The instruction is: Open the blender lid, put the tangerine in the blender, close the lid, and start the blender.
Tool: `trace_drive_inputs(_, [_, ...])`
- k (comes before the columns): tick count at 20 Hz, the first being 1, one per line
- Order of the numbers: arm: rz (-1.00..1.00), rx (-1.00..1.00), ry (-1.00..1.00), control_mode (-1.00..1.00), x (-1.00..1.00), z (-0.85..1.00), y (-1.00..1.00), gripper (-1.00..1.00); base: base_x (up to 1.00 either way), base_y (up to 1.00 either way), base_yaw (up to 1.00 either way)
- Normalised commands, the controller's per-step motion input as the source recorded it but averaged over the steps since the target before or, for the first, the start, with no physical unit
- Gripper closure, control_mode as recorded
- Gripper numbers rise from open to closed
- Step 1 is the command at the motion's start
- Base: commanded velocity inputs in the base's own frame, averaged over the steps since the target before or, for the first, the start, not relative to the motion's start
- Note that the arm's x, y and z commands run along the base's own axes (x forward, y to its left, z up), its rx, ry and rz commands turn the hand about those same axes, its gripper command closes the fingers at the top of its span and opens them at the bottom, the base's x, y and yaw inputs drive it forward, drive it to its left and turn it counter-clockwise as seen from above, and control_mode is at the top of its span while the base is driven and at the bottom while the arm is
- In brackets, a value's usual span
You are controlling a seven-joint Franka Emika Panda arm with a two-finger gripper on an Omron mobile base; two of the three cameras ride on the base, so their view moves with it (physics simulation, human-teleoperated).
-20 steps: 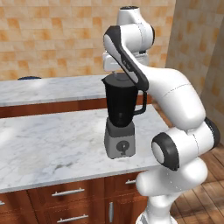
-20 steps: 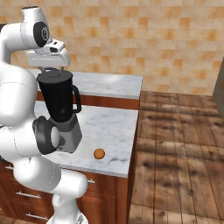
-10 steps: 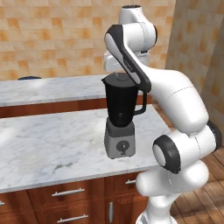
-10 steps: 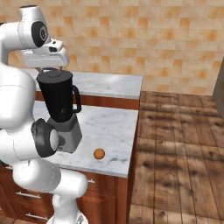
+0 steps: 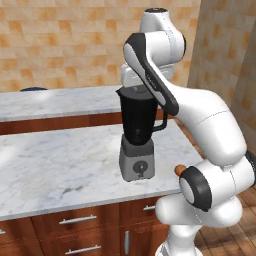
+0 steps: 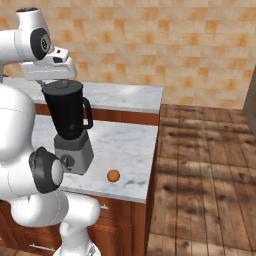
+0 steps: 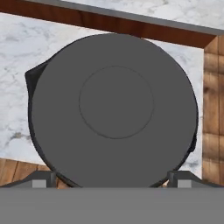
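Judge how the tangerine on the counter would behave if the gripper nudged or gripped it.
The tangerine is a small smooth sphere lying free on the flat marble counter, so a nudge would probably roll it, perhaps toward the nearby front edge. Its roundness could let it slip from a two-finger pinch. It looks light.

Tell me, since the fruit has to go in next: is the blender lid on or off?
On. In the hand view the blender lid covers the whole jar mouth; the tangerine sits on the counter.
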Motion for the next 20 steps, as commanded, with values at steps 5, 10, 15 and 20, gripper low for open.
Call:
trace_drive_inputs(5, [0.0,0.0,0.0,-1.0,0.44,-0.01,0.0,-1.0,0.0,0.0,0.0])
trace_drive_inputs(10, [0.0,0.0,0.0,-1.0,0.03,-0.13,0.0,-1.0,0.0,0.0,0.0])
trace_drive_inputs(15, [0.0,0.0,0.0,-1.0,0.0,-0.13,0.01,-1.0,0.0,0.0,0.0])
trace_drive_inputs(20, [0.02,0.0,0.0,-1.0,0.08,-0.14,0.0,-1.0,0.0,0.0,0.0])
